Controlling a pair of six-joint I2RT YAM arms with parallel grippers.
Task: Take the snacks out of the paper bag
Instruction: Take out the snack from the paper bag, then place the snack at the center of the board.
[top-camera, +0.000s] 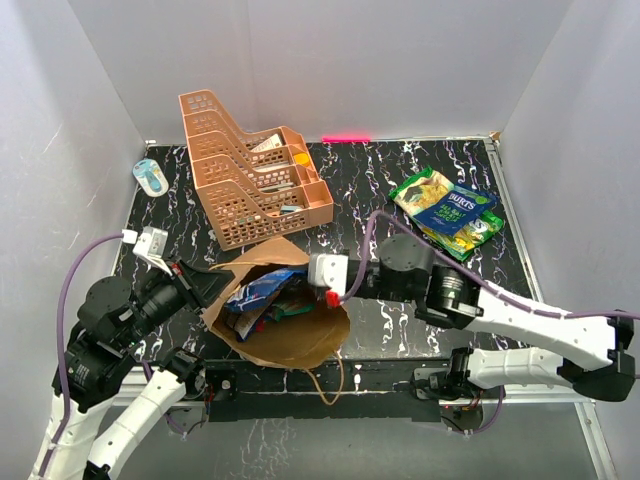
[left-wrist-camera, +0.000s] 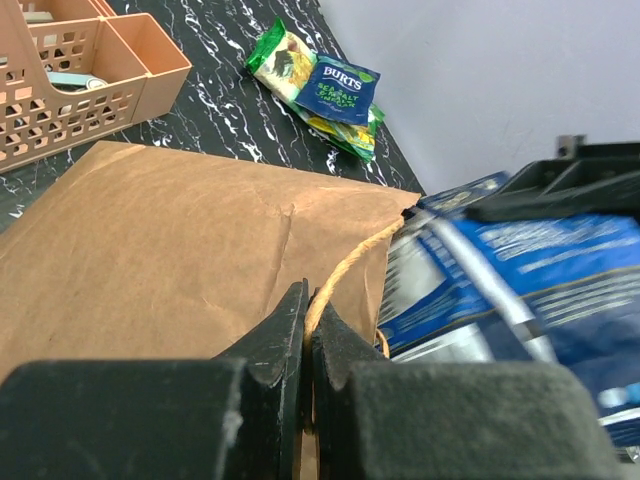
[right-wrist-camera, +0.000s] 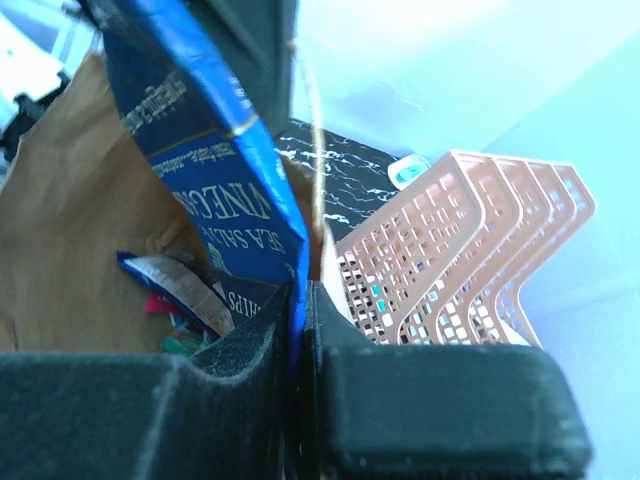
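Pinching blue chip bag (right-wrist-camera: 210, 170) at lower centre of frame, right tool (right-wrist-camera: 300, 292) clamped on its edge, left tool (left-wrist-camera: 307, 302) nipping twine handle (left-wrist-camera: 352, 262) of paper bag (left-wrist-camera: 170, 240)

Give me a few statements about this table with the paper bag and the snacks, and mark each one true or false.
1. The right gripper is shut on a blue chip packet. True.
2. The left gripper hangs open over the orange tray rack. False: it is shut on the twine handle of the paper bag.
3. The paper bag stands upright. False: it lies on its side.
4. Snack packets already lie on the table outside the bag. True.
5. The bag is empty. False: wrappers show in its mouth.
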